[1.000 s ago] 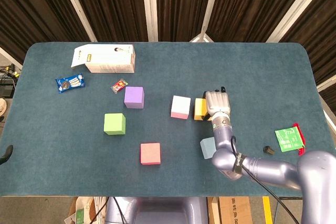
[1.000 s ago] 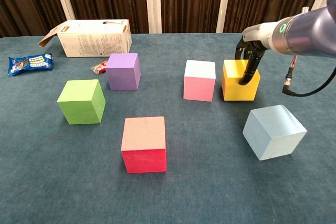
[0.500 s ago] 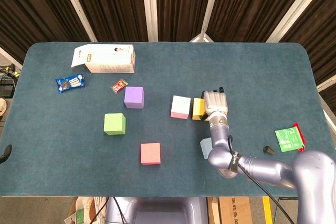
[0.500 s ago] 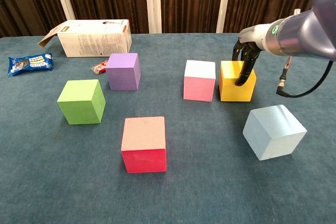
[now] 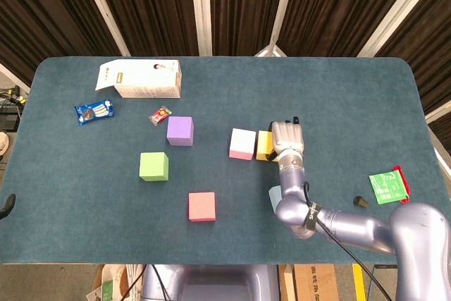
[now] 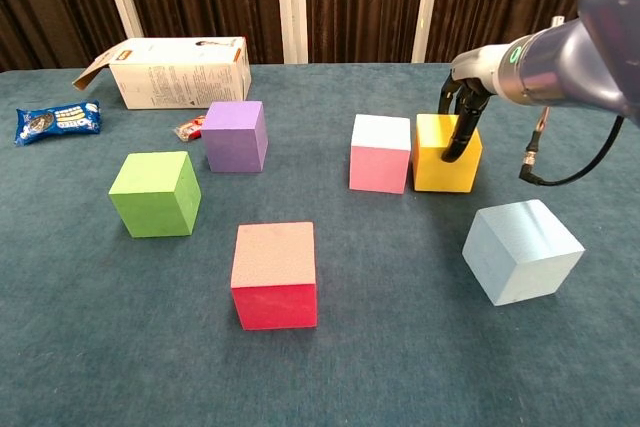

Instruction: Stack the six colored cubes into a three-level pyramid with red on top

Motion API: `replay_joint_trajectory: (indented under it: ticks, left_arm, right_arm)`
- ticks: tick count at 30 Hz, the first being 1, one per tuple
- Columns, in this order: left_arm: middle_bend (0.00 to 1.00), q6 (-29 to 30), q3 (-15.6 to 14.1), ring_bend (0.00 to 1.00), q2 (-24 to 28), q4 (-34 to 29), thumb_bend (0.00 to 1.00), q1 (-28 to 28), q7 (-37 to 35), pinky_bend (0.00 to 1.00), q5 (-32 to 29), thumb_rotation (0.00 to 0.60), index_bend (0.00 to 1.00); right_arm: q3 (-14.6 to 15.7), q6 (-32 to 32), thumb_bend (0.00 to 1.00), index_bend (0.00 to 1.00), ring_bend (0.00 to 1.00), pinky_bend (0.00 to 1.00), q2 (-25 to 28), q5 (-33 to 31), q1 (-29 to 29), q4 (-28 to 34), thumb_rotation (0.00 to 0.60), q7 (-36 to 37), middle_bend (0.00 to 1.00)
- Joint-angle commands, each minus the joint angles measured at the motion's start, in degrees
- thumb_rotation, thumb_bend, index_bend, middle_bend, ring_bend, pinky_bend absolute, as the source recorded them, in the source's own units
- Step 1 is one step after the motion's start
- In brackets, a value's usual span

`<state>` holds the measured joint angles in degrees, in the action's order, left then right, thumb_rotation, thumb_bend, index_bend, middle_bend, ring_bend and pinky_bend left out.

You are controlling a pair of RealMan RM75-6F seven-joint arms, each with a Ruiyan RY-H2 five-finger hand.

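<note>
yellow cube [image 6: 440, 159] now nearer pink cube [image 6: 380, 154]

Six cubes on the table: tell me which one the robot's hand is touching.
The yellow cube. The right hand rests its fingers on it, beside the pink cube; the other cubes stand untouched.

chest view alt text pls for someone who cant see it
The right robot hand presses on the yellow cube, which sits right beside the pink cube on a teal table. Red, green, purple and light blue cubes stand apart.
</note>
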<state>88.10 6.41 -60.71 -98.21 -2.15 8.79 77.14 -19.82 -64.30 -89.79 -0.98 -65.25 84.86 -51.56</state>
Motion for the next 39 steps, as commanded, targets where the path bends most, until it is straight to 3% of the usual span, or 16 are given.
replay_joint_trajectory:
  ticks: [1,31,39]
  left_arm:
    - [0.00,0.1,0.1,0.00,0.0,0.0,0.42,0.0,-0.1,0.00,-0.1,0.600,0.13]
    - [0.00,0.1,0.3,0.00,0.1,0.0,0.42,0.0,-0.3,0.00,-0.6,0.600,0.14]
    - [0.00,0.2,0.3,0.00,0.0,0.0,0.42,0.0,-0.1,0.00,-0.7,0.600,0.14]
  right_arm:
    - [-0.2,-0.1,0.27,0.44,0.21,0.00,-0.3,-0.1,0.0,-0.1,0.600,-0.2,0.39]
    - [-2.3,-0.6,0.27,0.44,0.21,0.00,-2.7,0.7,0.6,-1.9,0.600,-0.9,0.38]
    - [-2.4,-0.2,0.27,0.44,0.21,0.00,-2.6,1.2,1.2,-1.8,0.600,-0.8,0.34]
